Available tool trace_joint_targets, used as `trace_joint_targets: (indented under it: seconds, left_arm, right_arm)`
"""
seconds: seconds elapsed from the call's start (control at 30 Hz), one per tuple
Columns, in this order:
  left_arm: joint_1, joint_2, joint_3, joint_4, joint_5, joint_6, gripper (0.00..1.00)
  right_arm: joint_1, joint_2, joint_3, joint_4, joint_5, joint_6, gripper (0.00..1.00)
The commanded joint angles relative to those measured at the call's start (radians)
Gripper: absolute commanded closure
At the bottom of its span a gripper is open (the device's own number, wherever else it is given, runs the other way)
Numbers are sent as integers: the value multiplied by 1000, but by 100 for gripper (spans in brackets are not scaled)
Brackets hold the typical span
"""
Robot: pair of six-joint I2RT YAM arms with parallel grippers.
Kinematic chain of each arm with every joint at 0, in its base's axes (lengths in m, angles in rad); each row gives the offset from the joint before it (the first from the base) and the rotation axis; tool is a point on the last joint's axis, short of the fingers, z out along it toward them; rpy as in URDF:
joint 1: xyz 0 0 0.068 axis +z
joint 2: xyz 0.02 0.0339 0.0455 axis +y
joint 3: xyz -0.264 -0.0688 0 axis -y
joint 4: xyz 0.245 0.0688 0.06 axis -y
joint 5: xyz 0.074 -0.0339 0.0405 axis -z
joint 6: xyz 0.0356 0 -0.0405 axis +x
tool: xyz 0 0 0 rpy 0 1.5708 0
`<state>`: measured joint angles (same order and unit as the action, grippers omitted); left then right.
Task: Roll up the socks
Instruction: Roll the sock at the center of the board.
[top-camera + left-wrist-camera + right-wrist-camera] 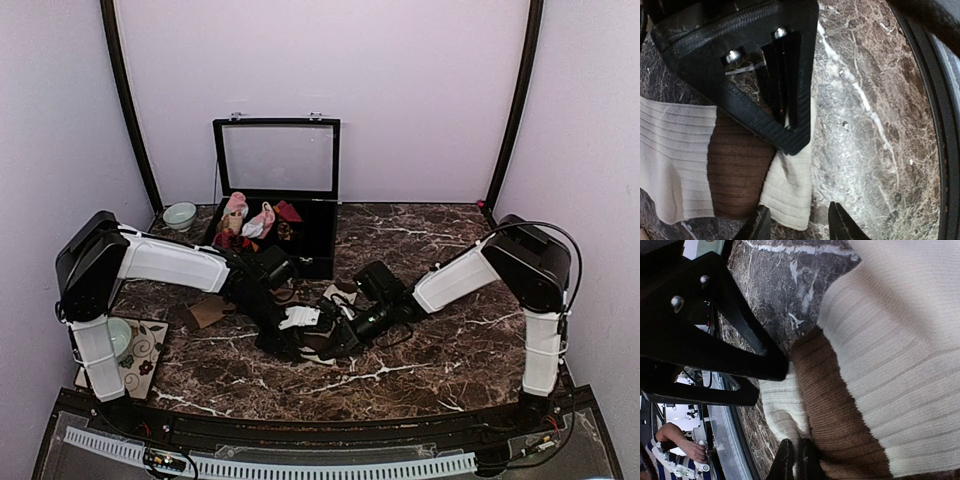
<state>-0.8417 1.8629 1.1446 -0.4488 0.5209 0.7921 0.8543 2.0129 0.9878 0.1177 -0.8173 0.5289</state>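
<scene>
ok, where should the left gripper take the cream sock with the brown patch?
Best bet: the free cream end past the brown patch, pinched across its edge, coming in from the bare marble side. The sock lies flat, so only an edge gives the jaws purchase, and that corner sits between the open fingers of the left gripper.

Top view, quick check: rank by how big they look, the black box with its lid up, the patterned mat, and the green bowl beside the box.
1. black box, clearly largest.
2. patterned mat, though it sits nearer the camera and is partly hidden.
3. green bowl, smallest.
</scene>
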Motion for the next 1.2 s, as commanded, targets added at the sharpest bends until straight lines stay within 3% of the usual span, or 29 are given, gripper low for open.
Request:
trace_joint_targets:
  seconds: [0.0, 0.17, 0.33, 0.57, 0.67, 0.87, 1.03, 1.17]
  left_arm:
    - [-11, 33, 29, 34, -68, 22, 61]
    - [-21, 40, 28, 40, -88, 53, 64]
    - [-27, 52, 34, 15, -74, 48, 100]
    - [-11, 102, 72, -113, 44, 6, 100]
    - [19, 140, 110, -182, 128, -23, 100]
    - [72, 231, 231, -333, 238, -64, 100]
    - [102, 299, 333, -465, 318, -78, 100]
    - [107, 340, 371, -527, 342, -85, 100]
  right_arm:
    - [-8, 60, 10, -125, 60, 27, 100]
    - [-14, 70, 25, -147, 58, 26, 100]
    - [-17, 43, 24, -156, 89, 8, 98]
    - [-16, -81, -63, -31, 206, -13, 78]
    - [-14, -179, -150, 57, 278, -44, 64]
    - [21, -359, -294, 116, 519, -208, 63]
    - [145, -536, -510, 334, 603, -457, 60]
    - [208, -591, -529, 336, 652, -558, 60]
